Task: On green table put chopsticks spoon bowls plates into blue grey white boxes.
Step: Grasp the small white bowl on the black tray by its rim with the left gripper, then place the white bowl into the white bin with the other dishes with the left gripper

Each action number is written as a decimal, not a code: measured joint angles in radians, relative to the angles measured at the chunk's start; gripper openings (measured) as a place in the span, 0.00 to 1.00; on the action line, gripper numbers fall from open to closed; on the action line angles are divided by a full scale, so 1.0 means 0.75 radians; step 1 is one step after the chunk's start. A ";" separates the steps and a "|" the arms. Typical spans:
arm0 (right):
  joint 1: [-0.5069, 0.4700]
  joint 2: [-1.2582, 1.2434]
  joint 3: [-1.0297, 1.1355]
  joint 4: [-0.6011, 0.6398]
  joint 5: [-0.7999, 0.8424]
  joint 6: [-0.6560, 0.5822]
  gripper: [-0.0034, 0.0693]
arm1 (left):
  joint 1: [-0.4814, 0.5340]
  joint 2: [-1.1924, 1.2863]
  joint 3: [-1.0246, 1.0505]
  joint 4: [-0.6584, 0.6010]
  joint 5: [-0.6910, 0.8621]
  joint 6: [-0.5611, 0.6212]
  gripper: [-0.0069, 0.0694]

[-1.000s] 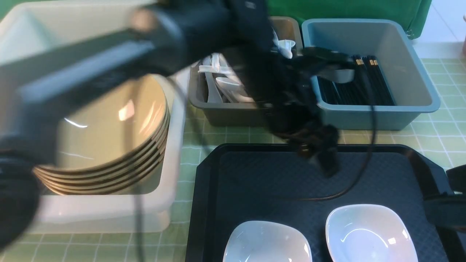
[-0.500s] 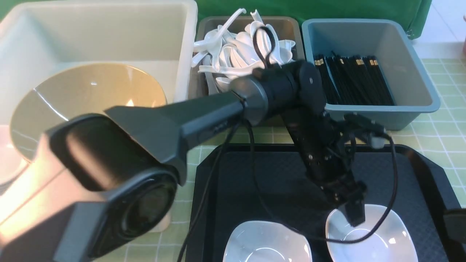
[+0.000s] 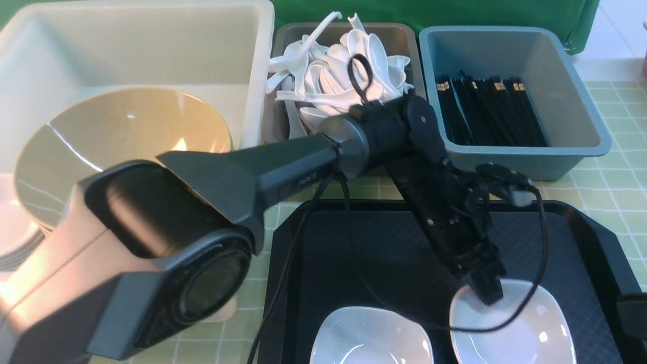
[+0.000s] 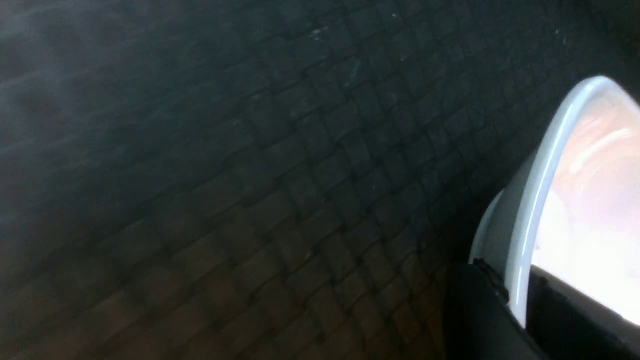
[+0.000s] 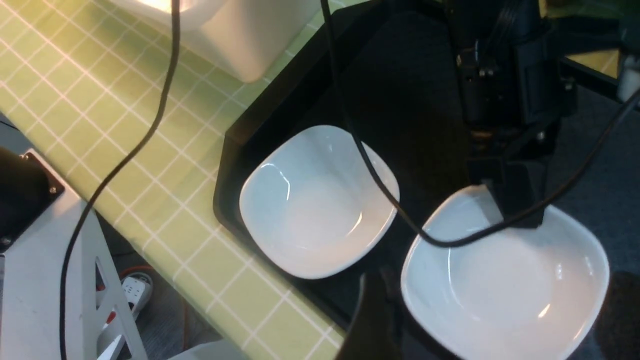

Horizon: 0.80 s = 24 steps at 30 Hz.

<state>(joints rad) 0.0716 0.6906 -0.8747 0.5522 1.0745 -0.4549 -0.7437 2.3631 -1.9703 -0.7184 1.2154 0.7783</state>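
Observation:
Two white bowls sit on the black tray (image 3: 384,242), one on the left (image 3: 371,338) and one on the right (image 3: 525,333). My left gripper (image 3: 488,292) reaches across and is shut on the right bowl's far rim. In the left wrist view that rim (image 4: 540,190) is pinched between the two dark fingers (image 4: 475,310). My right gripper (image 5: 495,285) hangs open high above the table. Only a dark part of it (image 3: 632,313) shows at the tray's right edge in the front view.
The white box (image 3: 151,45) at the back left holds a stack of tan bowls (image 3: 126,131). The grey box (image 3: 343,25) is full of white spoons (image 3: 333,71). The blue box (image 3: 571,101) holds black chopsticks (image 3: 490,108). The left arm's cable drapes over the tray.
My left arm swung from above the boxes down to the right bowl, and its jaws shut on the rim. The bowl has shifted slightly. The right gripper stayed open.

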 joint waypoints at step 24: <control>0.360 0.420 -0.524 0.505 0.067 -0.662 0.11 | 0.973 -1.483 0.545 0.235 0.051 -0.521 0.11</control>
<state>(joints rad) 0.3415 1.0056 -1.2675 0.9313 1.1248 -0.9515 -0.0142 1.2508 -1.5616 -0.5425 1.2533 0.3876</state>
